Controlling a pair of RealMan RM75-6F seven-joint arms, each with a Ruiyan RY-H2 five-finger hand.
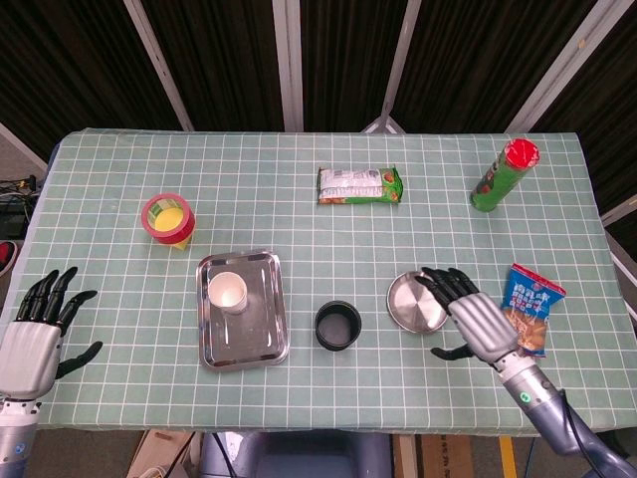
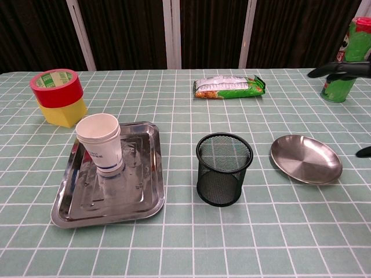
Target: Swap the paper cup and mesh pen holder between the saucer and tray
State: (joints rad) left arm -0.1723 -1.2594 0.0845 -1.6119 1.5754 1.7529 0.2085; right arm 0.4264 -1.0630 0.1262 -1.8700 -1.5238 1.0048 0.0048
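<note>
The white paper cup (image 1: 228,292) stands upright in the shiny metal tray (image 1: 267,342), near the tray's far end. The black mesh pen holder (image 1: 337,326) stands on the green checked table (image 1: 299,219), between the tray and the round silver saucer (image 1: 410,304). It touches neither of them. The saucer has nothing on it.

The right hand (image 1: 472,317) hangs over the right edge of the saucer, with its dark fingers (image 1: 438,284) spread apart and reaching over the saucer's rim. It holds nothing. The pen holder is near it but apart, off past the fingertips. The cup is far from both hands.

In the chest view only the dark fingertips of the right hand show at the right edge, so most of that hand is cut off there. The blue snack bag (image 1: 533,301) is partly hidden behind the right hand in the head view.

The left hand (image 1: 30,341) is over the table's near left corner, palm down, its fingers spread wide and holding nothing. Its arm runs down out of the picture.
</note>
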